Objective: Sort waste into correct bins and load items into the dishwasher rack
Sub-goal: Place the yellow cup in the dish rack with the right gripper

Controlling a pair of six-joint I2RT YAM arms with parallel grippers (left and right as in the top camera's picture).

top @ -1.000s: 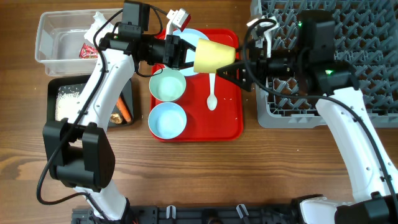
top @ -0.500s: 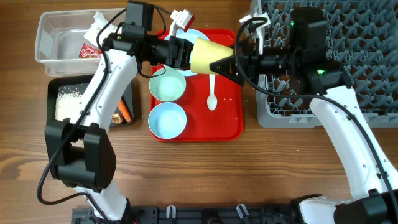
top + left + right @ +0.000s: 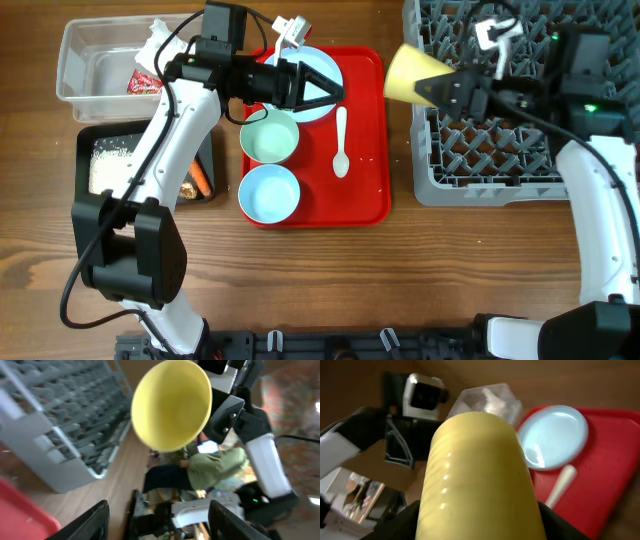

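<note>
My right gripper [image 3: 442, 88] is shut on the small yellow cup [image 3: 408, 70], holding it sideways in the air over the left edge of the grey dishwasher rack [image 3: 520, 160]. The right wrist view is filled by the cup [image 3: 480, 475] between the dark fingers [image 3: 395, 527]. My left gripper [image 3: 330, 85] hangs open and empty above the light blue plate [image 3: 322, 60] on the red tray [image 3: 365, 195]. From the left wrist the cup's mouth [image 3: 170, 405] faces me. The green bowl [image 3: 270, 137], blue bowl [image 3: 269, 192] and white spoon [image 3: 341, 145] lie on the tray.
At the far left the clear tub [image 3: 85, 65] holds a red wrapper [image 3: 140, 82] and a napkin [image 3: 158, 38]. In front of it, the black tray [image 3: 90, 132] holds rice [image 3: 105, 165], a carrot [image 3: 199, 177] and a brown scrap [image 3: 187, 189].
The left gripper opened and let go of the cup. The right gripper closed on it and carried it right, from over the red tray to the rack's left edge.
</note>
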